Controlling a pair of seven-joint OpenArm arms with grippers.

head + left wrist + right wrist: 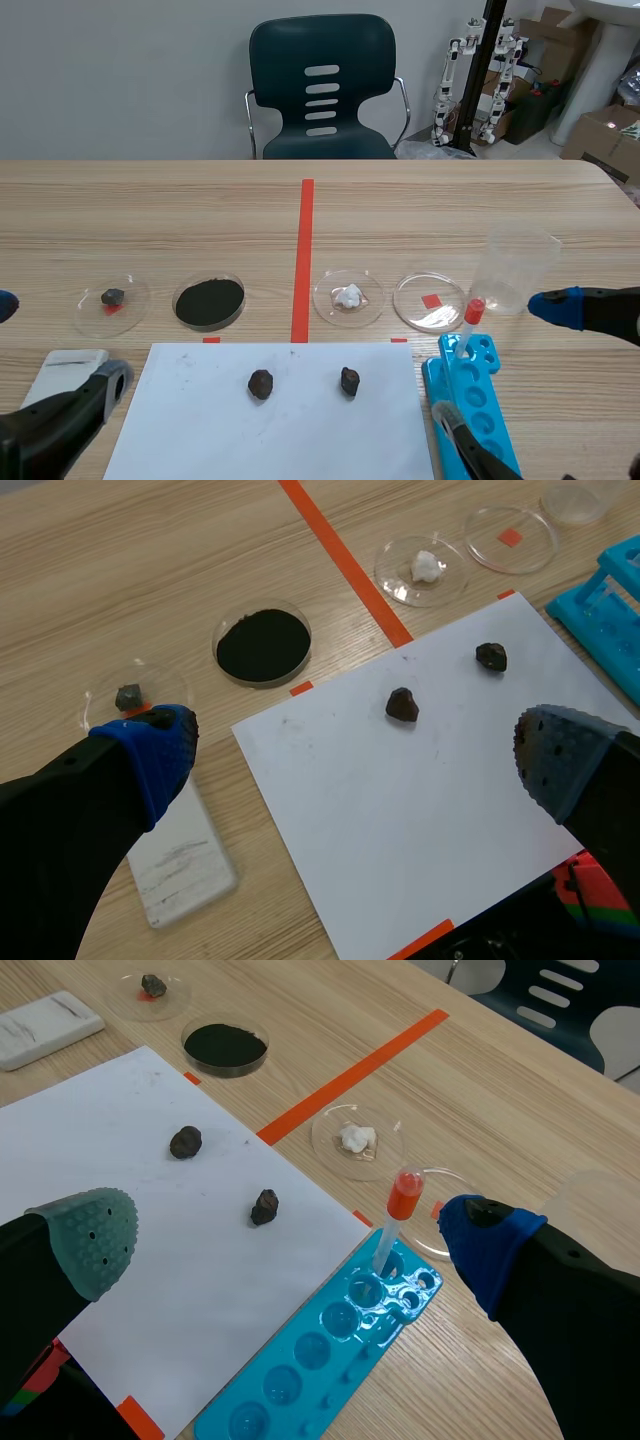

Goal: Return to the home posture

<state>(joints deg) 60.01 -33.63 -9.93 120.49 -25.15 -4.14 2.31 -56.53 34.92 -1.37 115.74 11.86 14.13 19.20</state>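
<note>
Since no object is named in the task, what counts is how each end effector sits against the things around it. From the scene view, the left end effector [60,340] hangs well above the near left corner of the worktop [200,220], fingers spread wide and empty, a white slab [68,365] just beside it. The right end effector [500,360], equally wide and empty, is raised at the near right corner over the blue rack [490,395], at whose far end a red-capped tube [474,312] stands upright. From the left wrist view, the left end effector [355,755] has the white sheet [400,820] under it and two dark lumps [402,705] ahead, well apart from its fingers. From the right wrist view, the right end effector [290,1240] grips nothing. The tube rises ahead between its fingers, nearer the blue-padded finger [485,1245] yet not touching. By my judgement the right arm has the tighter clearance: it should lift and draw back toward the near edge, away from the tube's upright axis.
</note>
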